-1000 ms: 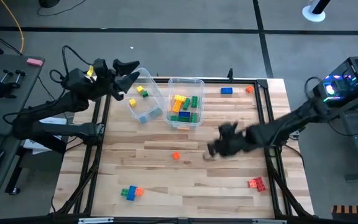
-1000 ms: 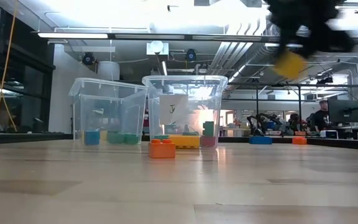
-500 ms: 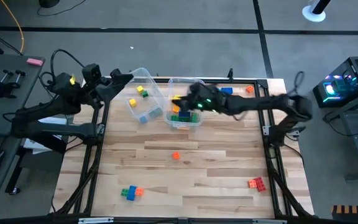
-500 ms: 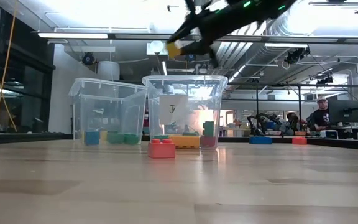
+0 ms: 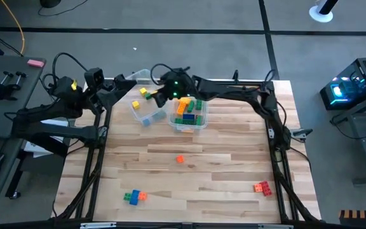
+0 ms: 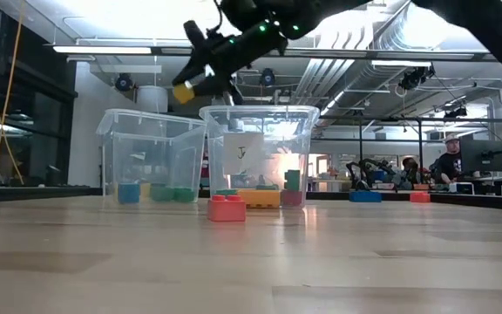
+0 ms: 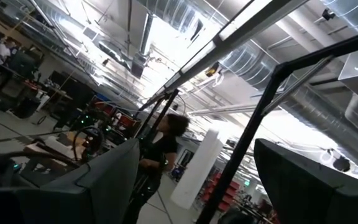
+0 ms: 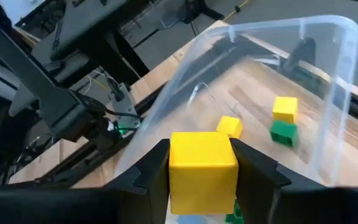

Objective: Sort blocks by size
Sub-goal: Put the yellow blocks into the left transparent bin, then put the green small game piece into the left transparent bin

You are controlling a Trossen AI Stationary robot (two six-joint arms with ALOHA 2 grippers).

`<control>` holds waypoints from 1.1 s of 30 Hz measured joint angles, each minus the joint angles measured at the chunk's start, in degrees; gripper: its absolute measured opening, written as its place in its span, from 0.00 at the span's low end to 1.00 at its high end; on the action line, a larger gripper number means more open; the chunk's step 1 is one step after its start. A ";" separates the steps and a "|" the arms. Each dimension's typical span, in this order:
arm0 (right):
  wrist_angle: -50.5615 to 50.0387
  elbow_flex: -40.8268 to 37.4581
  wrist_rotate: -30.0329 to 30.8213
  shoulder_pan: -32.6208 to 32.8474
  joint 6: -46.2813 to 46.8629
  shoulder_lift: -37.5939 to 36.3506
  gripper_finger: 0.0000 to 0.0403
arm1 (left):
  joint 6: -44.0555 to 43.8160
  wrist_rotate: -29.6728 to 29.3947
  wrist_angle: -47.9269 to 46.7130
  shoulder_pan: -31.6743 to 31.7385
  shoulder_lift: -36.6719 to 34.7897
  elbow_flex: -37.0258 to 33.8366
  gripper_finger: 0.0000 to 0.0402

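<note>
My right gripper (image 5: 161,95) reaches along the table's far edge and is shut on a yellow cube block (image 8: 202,165). It hangs over the left clear bin (image 5: 146,102), also seen in the low view (image 6: 184,92). That bin holds yellow blocks (image 8: 284,109), a green block (image 8: 283,132) and a blue one. The right clear bin (image 5: 189,111) holds several yellow, green, orange and blue blocks. My left gripper (image 7: 191,180) is open off the table's far left corner (image 5: 116,86), pointing upward, with nothing between its fingers. My right gripper pinches the yellow cube by two opposite sides (image 8: 176,168) between its two fingers (image 8: 151,171). The fingers slant downward, coming from the table's right side. The cube is lifted clear, high above the left bin's rim (image 6: 151,118).
Loose blocks lie on the table: an orange one (image 5: 180,159) in the middle, a blue, green and orange cluster (image 5: 134,196) near the front left, red ones (image 5: 262,187) at the front right, and a blue (image 5: 231,93) and an orange (image 5: 255,91) at the far right.
My right gripper has swept from the table's right middle toward the far left, carrying the yellow cube past the right bin to above the left bin, turning as it went. My left gripper has moved a little toward the table's near side, turning as it went.
</note>
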 joint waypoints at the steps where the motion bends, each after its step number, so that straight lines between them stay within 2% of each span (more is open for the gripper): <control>1: -1.30 1.92 -0.09 0.00 -0.43 0.91 0.37 | 0.00 -0.01 0.01 -0.17 0.00 0.00 0.76; 5: -5.21 6.43 0.19 -0.18 -2.17 2.86 0.61 | 0.04 0.00 0.00 -0.61 0.00 0.00 0.76; 8: -8.18 9.42 -0.40 -0.84 -5.01 2.87 0.73 | 0.15 0.00 -0.02 -0.61 0.00 0.00 0.76; 11: -16.83 15.43 -0.08 -2.23 -9.75 2.85 0.77 | 2.17 0.00 -0.19 -0.61 0.00 0.00 0.76; 15: -30.15 25.11 6.24 -4.55 -17.97 2.60 0.76 | 4.23 0.00 -2.30 -0.61 0.00 0.03 0.76; 18: -32.67 19.97 10.99 -6.49 -22.36 -3.96 0.71 | 3.09 0.00 -6.63 -0.61 0.33 0.07 0.76; 21: -39.87 16.05 17.88 -8.42 -24.45 -10.24 0.60 | 1.36 0.00 -10.45 -0.61 2.06 -0.06 0.76; 24: -44.41 10.59 22.30 -10.17 -24.67 -16.07 0.43 | 3.97 -0.04 -11.99 -0.55 5.25 -0.13 0.76; 27: -45.01 2.72 22.28 -11.21 -23.89 -22.91 0.21 | 5.40 -0.88 -13.26 0.64 9.33 -0.05 0.76; 29: -44.89 -3.35 22.35 -11.69 -22.12 -27.90 0.06 | 5.20 -2.09 -21.03 2.64 12.62 1.72 0.76; 30: -44.61 -6.59 22.37 -11.95 -20.95 -30.15 0.03 | 6.15 -2.47 -27.43 4.05 14.41 3.41 0.75; 33: -44.05 -17.21 22.75 -12.04 -15.89 -36.68 0.07 | 12.75 -4.14 -50.63 8.31 20.84 11.02 0.67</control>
